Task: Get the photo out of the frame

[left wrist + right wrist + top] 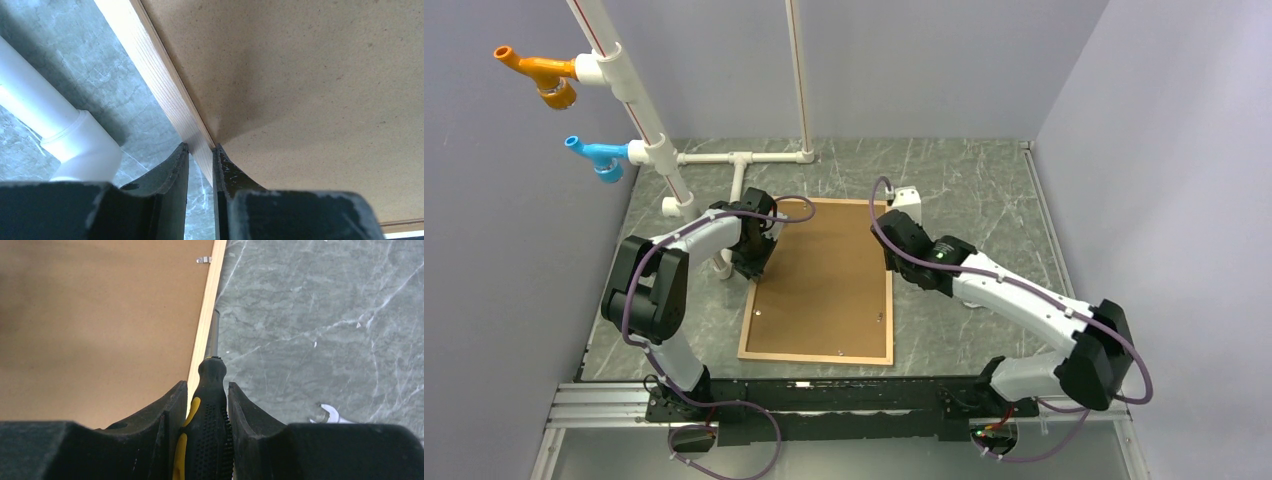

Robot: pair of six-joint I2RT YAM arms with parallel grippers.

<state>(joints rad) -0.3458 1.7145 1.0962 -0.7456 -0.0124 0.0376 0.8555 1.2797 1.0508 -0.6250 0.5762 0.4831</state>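
Black bases of the two arms sit at the near edge of the grey stone-look tabletop [984, 180]. Just past them lies the frame [816, 358]. It is thin pale wood, flat and face down, and its long sides run away from the bases. The photo [824, 280] is inside the frame with its plain brown back up, so the picture side cannot be seen. Small metal clips [202, 260] sit on the brown back at the inner edge of the wood. The left arm [694, 235] reaches to the middle of the frame's left side. The left jaws are set narrow and pinch that wooden side between their tips. The right arm [1014, 290] reaches to the frame's right side. The right jaws are closed on a screwdriver [210, 405] with a black and yellow handle. Its metal shaft lies just beside the outer edge of the frame's right side. Farther back on the left stands a white pipe stand [739, 160], with an orange fitting [539, 70] and a blue fitting [596, 155] on its leaning pole.
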